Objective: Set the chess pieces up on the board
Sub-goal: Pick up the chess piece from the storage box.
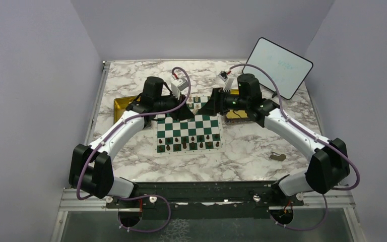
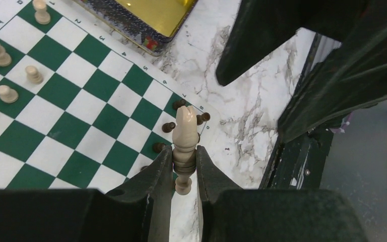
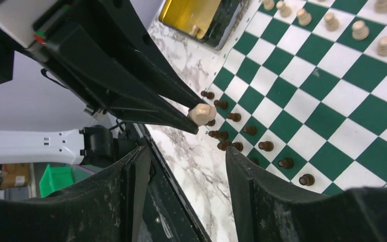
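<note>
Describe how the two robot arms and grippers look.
The left arm and right arm match: white link shells, bulky black joint housings, a purple cable looping along each. The left gripper and right gripper each have two matte black tapering fingers.

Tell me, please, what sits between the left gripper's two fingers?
A cream chess piece, clamped by the left gripper; the left wrist view shows it.

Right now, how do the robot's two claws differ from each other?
The left gripper is shut on a cream chess piece; the right gripper holds nothing. The left gripper's jaws are pinched narrow, while the right gripper's jaws stand wide apart. Both are black, with two fingers, and hang over the board.
</note>
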Robot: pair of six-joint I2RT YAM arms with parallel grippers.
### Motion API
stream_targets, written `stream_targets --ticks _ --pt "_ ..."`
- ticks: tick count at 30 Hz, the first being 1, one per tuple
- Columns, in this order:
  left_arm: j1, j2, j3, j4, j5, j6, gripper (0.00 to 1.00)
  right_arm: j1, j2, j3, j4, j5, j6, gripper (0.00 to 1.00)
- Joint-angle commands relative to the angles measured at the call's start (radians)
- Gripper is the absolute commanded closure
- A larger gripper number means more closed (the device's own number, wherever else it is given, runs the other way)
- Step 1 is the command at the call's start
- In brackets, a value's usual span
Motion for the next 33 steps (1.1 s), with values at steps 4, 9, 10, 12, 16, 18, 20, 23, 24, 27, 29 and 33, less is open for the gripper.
stream_targets --ticks 4,9,10,12,16,18,20,23,24,27,29,33 --pt "-0.021 -0.023 -0.012 0.062 0.090 0.054 0.89 -0.005 0.066 0.041 0.038 -0.111 0.042 0.37" --pt "-0.028 -0.016 -0.012 0.076 0.100 0.057 0.88 -0.005 0.099 0.059 0.029 -0.112 0.055 0.38" --pt "-0.030 -0.015 -0.011 0.076 0.101 0.057 0.88 -0.005 0.102 0.059 0.034 -0.109 0.059 0.38" --pt "-0.032 -0.014 -0.009 0.076 0.102 0.057 0.88 -0.005 0.108 0.056 0.039 -0.100 0.075 0.40" --pt "-0.034 -0.012 -0.011 0.078 0.103 0.057 0.88 -0.005 0.119 0.047 0.061 -0.100 0.110 0.44" --pt "-0.037 -0.012 -0.014 0.078 0.103 0.057 0.88 -0.005 0.120 0.040 0.071 -0.096 0.121 0.45" --pt "-0.040 -0.013 -0.019 0.078 0.105 0.057 0.88 -0.005 0.121 0.036 0.072 -0.083 0.128 0.47" --pt "-0.043 -0.018 -0.027 0.078 0.107 0.077 0.88 -0.005 0.122 0.024 0.085 -0.078 0.146 0.48" --pt "-0.044 -0.018 -0.029 0.078 0.106 0.085 0.88 -0.005 0.121 0.022 0.092 -0.079 0.153 0.48" --pt "-0.045 -0.020 -0.032 0.078 0.103 0.092 0.88 -0.005 0.120 0.020 0.099 -0.076 0.165 0.49" --pt "-0.046 -0.018 -0.030 0.078 0.099 0.094 0.88 -0.004 0.121 0.023 0.092 -0.074 0.164 0.52" --pt "-0.046 -0.017 -0.021 0.078 0.094 0.094 0.88 -0.005 0.120 0.029 0.057 -0.063 0.149 0.54"
